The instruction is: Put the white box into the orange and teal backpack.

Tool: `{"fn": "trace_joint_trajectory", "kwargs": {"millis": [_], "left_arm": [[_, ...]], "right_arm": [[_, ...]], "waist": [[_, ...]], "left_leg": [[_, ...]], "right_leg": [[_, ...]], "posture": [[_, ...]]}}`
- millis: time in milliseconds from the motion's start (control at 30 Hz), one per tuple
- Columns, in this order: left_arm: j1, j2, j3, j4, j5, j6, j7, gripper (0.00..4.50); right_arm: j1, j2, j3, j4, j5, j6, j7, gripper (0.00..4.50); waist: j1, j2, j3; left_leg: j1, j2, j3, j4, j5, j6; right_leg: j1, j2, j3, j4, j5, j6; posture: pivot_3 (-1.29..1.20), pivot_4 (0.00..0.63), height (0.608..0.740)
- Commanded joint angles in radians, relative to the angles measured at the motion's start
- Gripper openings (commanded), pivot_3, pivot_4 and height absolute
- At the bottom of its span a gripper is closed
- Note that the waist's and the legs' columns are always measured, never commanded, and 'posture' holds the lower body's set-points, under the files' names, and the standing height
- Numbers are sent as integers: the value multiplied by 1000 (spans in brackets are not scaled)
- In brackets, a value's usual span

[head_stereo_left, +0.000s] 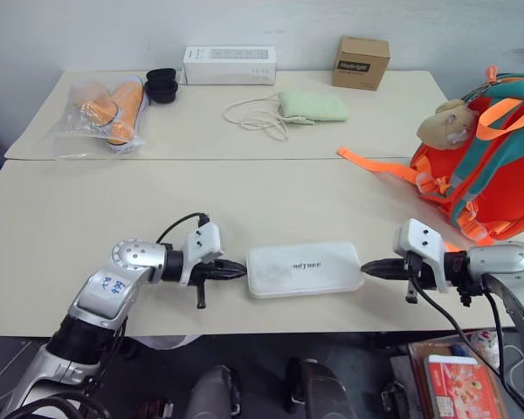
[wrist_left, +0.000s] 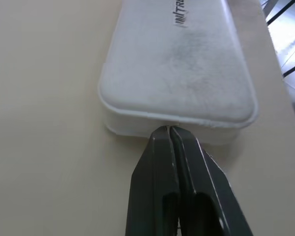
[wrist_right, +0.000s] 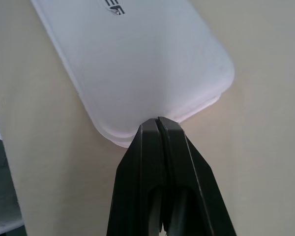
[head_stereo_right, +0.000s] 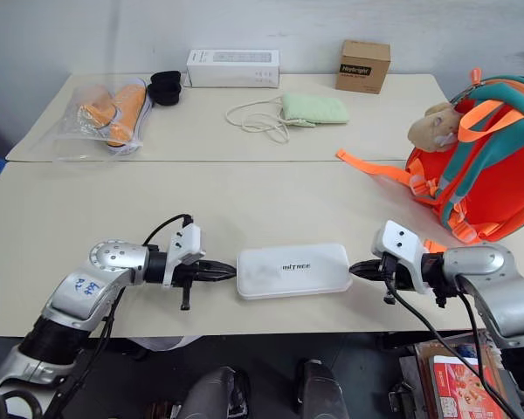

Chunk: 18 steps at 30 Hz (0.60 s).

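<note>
White box (head_stereo_left: 305, 269) flat on the near counter (head_stereo_left: 87, 236), long axis running left to right, close to the front edge. Left claw (head_stereo_left: 241, 269) at the box's left end, fingers pressed together, tips against that end. Right claw (head_stereo_left: 367, 270) at the box's right end, likewise closed, tips meeting the end wall. Nothing pinched between either pair of fingers; box squeezed endwise between the two.

Backpack (head_stereo_left: 493, 166) well to the right of the box and farther back, upright at the counter's right edge, tan plush toy (head_stereo_left: 447, 122) on its top, an orange strap (head_stereo_left: 375, 166) trailing toward the box's side.

From the head views alone: beyond the box, on the far counter, a green pouch (head_stereo_left: 314, 106) with white cord, long white carton (head_stereo_left: 230, 65), brown box (head_stereo_left: 361, 62), black cups (head_stereo_left: 161, 85), and a clear bag (head_stereo_left: 105, 109) of orange items.

From the left wrist view alone: closed tips at the seam under the box's lid rim (wrist_left: 177, 115). From the right wrist view: tips touching the box's rounded end; lettering partly visible.
</note>
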Motion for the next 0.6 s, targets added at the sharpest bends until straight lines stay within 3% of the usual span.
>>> {"fn": "trace_joint_trajectory", "kwargs": {"millis": [33,167,267,400,600], "left_arm": [[-27,-21,0,20,13,-33,1,57],[-7,30,32,36,14,-28,-31,57],[-2,52,70,42,-26,39,-41,607],[-42,71,172,33,-225,409,-57,1812],[-118,57,247,62,-352,669,-8,3760]], "right_arm": [[17,14,-13,-46,22,14,-9,0],[37,7,-28,-33,17,1,-11,0],[46,2,-33,-23,14,-13,-10,0],[43,-1,-31,6,3,-35,0,0],[10,-12,1,63,-42,-89,25,0]], "waist": [[0,0,0],[-4,0,0],[-4,0,0],[-3,-1,0],[-2,-1,0]], "left_leg": [[0,0,0,0,0,0],[0,0,0,0,0,0],[0,1,0,0,0,0],[0,1,-1,2,0,0],[-1,0,-2,5,0,0]], "right_leg": [[0,0,0,0,0,0],[0,0,0,1,0,0],[0,0,0,1,0,0],[0,0,0,2,0,0],[0,0,0,3,0,0]], "posture": [[0,150,740],[0,150,740],[0,150,740],[0,150,740],[0,150,740]]}}
